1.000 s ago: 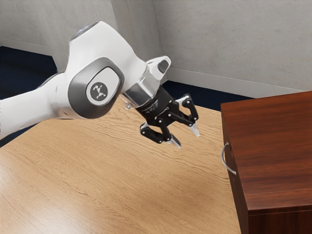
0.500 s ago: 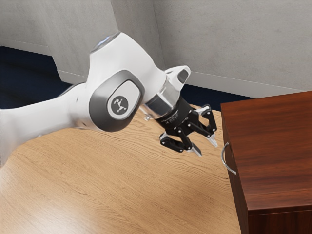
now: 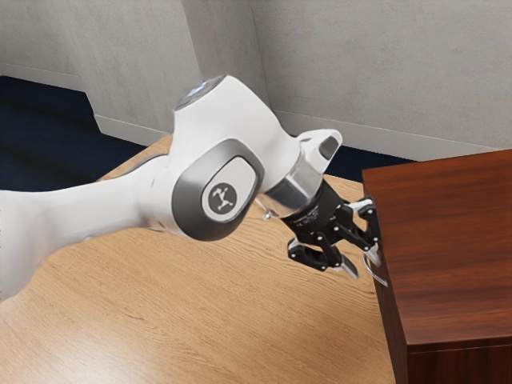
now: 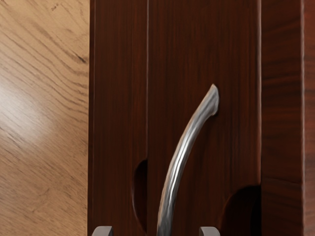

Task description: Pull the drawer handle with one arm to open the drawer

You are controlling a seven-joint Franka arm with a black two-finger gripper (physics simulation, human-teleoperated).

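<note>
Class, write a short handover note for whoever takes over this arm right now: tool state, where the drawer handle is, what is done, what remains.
Tool: open, straddling the curved silver metal handle, not clamped.
Handle sits on the dark reddish-brown wooden drawer front of the cabinet on the light wooden table.
Done: approach.
Left: close on the handle and pull; the drawer looks shut.
</note>
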